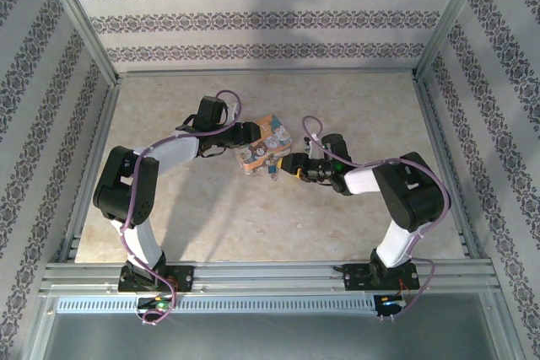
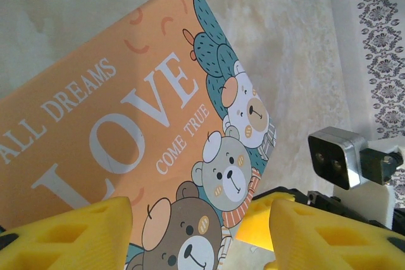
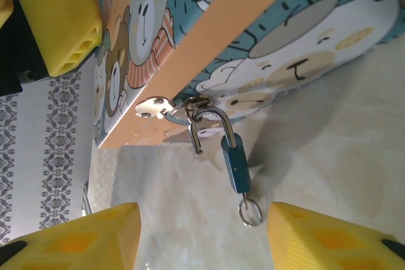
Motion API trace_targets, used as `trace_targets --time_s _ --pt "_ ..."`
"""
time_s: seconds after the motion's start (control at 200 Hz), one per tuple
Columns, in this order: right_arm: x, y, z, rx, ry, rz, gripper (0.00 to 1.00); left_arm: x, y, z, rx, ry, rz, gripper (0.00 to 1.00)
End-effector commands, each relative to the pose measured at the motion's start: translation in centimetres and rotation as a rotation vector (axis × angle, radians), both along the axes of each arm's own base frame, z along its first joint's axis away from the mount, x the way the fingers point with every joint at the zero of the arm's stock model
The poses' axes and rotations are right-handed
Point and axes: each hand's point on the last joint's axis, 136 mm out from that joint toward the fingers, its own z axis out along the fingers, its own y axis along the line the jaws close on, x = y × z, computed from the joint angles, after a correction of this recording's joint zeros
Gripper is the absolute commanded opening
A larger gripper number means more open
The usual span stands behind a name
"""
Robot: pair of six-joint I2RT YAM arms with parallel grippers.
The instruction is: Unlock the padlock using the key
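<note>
While the left tool is over the tilted orange LOVE box, its small blue padlock is hanging from the clasp. The ring is dangling before the right tool, which is gaping apart. Next, I reckon, comes pinching that ring, likely the key's.

beige marbled table, striped damask wallpaper walls.

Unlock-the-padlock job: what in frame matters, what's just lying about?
Job:
- blue padlock, hanging from the box's clasp
- small ring under it, likely the key's
- orange LOVE box, under the left claw
- right claw, open, facing the padlock

Not the job:
- table
- patterned walls
- metal frame
</note>
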Motion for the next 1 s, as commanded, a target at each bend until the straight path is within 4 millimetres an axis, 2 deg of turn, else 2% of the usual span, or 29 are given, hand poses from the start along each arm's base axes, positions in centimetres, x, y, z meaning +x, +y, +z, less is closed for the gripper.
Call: trace_targets --time_s 0.0,0.24,0.44,0.994 --pt "1.2 1.4 1.0 0.052 -0.057 0.013 0.54 -2.9 0.8 -4.4 0.086 0.172 0.000 0.60" --pt "2.4 2.4 0.1 0.082 -0.065 0.008 0.53 -2.9 0.8 -4.4 0.083 0.172 0.000 0.60" --pt "2.8 2.8 -1.2 0.078 -0.044 0.001 0.45 -2.9 0.8 -4.4 0.081 0.171 0.002 0.59" --pt "1.7 3.3 -3.2 0.043 0.007 -0.002 0.27 -2.8 0.8 -4.3 0.079 0.168 0.004 0.59"
